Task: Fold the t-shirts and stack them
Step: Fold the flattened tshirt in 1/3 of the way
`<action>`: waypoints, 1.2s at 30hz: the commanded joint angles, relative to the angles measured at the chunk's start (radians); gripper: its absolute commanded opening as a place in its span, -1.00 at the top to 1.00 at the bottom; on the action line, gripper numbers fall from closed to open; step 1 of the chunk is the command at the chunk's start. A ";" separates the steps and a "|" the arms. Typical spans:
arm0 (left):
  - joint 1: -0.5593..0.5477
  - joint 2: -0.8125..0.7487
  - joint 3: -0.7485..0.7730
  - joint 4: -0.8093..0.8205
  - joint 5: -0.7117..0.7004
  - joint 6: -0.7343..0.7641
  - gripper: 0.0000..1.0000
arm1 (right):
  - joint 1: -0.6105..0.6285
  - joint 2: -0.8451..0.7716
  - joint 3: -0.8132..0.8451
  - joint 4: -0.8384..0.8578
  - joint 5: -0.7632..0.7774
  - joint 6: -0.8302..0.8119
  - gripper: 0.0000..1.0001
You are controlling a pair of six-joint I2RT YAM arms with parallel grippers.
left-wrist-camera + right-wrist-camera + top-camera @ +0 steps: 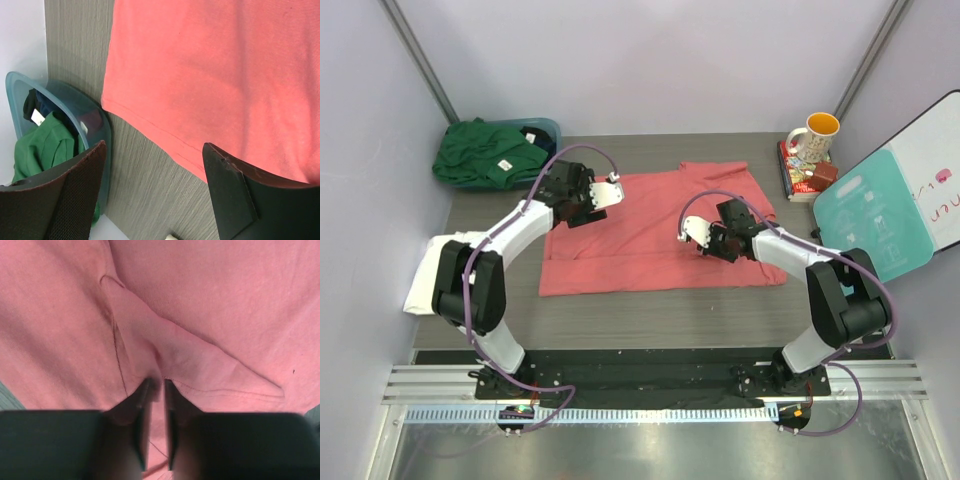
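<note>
1. While the red shirt (660,235) lies spread on the middle of the tabletop (620,312), both arms reach out over it, so I take the fold of this shirt to be the step in hand.
2. The right gripper (156,385) is down on the right half of the shirt, well inside its edge. Its fingers are nearly pressed together, with a raised ridge of red cloth pinched between them. A stitched seam runs just beside that ridge.
3. The left gripper (155,150) hangs above the shirt's far left corner. Its fingers are spread wide and hold nothing. One stands over the red cloth and the other over bare tabletop, with the hemmed edge running between them.
4. The white shirt (428,270) lies at the left edge of the tabletop beside the left arm. It looks folded already, though the arm hides part of it.
5. The green shirt (480,152) is bunched in and over the tub (548,128) at the far left corner. By my reckoning it waits its turn.
6. I judge the task to be partly done, with one shirt finished, one begun and the rest untouched.
7. The next move seems to call for the left fingers to drop onto that hem and close. Both arms can then lift and carry the cloth over together.
8. The right pinch looks shallow and may have only the top layer. A slow lift would show whether the whole thickness comes up.
</note>
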 commanded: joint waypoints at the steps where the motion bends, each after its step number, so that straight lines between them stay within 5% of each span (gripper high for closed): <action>1: 0.004 0.016 0.018 -0.004 0.004 0.000 -0.57 | 0.007 0.013 0.037 0.035 0.012 -0.008 0.86; 3: 0.004 0.022 0.021 -0.004 0.004 -0.001 -0.57 | 0.007 0.018 0.045 0.033 0.016 -0.017 0.98; 27: 0.002 0.077 0.041 -0.003 0.011 -0.041 -0.57 | 0.059 0.189 0.281 0.133 0.058 -0.103 0.98; 28: 0.002 0.079 0.043 -0.001 0.011 -0.041 -0.57 | 0.064 0.206 0.287 0.139 0.065 -0.104 0.93; 32: 0.002 0.094 0.050 -0.003 0.013 -0.044 -0.57 | 0.084 0.237 0.300 0.231 0.126 -0.104 0.06; 36: 0.002 0.106 0.061 -0.003 0.014 -0.052 -0.57 | 0.093 0.251 0.266 0.418 0.267 -0.064 -0.18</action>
